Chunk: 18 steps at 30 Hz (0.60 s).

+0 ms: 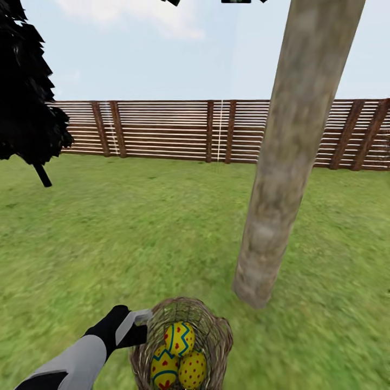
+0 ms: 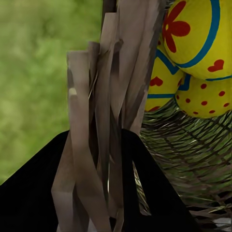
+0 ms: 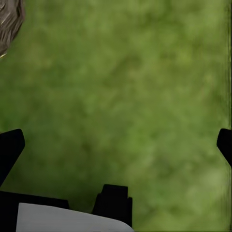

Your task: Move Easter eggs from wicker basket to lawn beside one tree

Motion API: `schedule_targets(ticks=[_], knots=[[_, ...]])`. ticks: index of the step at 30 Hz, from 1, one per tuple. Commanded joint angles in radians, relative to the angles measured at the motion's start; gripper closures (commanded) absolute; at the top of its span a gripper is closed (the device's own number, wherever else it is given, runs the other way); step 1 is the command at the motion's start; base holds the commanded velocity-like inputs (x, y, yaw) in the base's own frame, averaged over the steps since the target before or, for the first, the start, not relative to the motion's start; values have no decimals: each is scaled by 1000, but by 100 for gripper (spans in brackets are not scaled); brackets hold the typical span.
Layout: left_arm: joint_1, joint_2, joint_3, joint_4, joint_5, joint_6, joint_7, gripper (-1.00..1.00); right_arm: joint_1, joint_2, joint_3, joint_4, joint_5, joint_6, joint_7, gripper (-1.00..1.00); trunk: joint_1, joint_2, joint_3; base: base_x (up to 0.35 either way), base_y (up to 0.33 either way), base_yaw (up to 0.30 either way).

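We see the wicker basket [image 1: 211,338] held upright above the lawn [image 1: 135,233], mouth open to the sky, just in front of our trunk in the head view. Inside it lie the three Easter eggs. The zigzag egg [image 1: 179,338] sits highest, its long axis tipped up and slightly away from us. The flower egg [image 1: 164,368] and the dotted egg [image 1: 192,370] rest beneath it, side by side and touching, both roughly on end.

Our left tool [image 1: 142,320] is clenched on the basket's rim at its left side. In the left wrist view its two black fingers [image 2: 150,183] pinch a bundle of woven strips between them, with the eggs just beyond.

Our right tool [image 3: 116,145] hangs released over bare grass, its fingers spread wide and holding nothing.

A thick pale tree [image 1: 287,162] rises from the lawn near the basket, to its right and beyond. A black-leaved tree [image 1: 24,92] stands far left. A brown slatted fence [image 1: 162,130] closes the garden under a pale sky.
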Motion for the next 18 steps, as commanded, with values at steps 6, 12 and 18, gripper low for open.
schedule_targets(ticks=[6,12,18], knots=[[0,-1,10,-2,13,5,7,100,-1,0,-8,1,10,-4,2,-100,1,0,6,335,-95,-240],[0,-1,10,-2,13,5,7,100,-1,0,-8,1,10,-4,2,-100,1,0,12,335,-95,-239],[0,0,10,-4,13,5,7,100,-1,0,-8,1,10,-4,2,-100,1,0,15,335,-95,-159]])
